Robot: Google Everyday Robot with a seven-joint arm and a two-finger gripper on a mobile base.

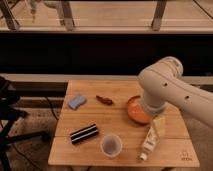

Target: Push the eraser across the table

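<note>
The eraser (84,133), a black block with two white stripes, lies at an angle on the front left of the light wooden slatted table (120,92). My white arm (165,87) reaches in from the right and bends down over the table's right side, well to the right of the eraser. The gripper's yellow finger shows below the arm's thick end link, by the orange bowl (136,111). Nothing touches the eraser.
A light-blue sponge pad (77,102) lies at the back left and a small red-brown object (104,100) near the back middle. A cup (111,145) stands at the front, right of the eraser. A white bottle (151,137) lies at the front right. Dark equipment (7,107) stands to the left of the table.
</note>
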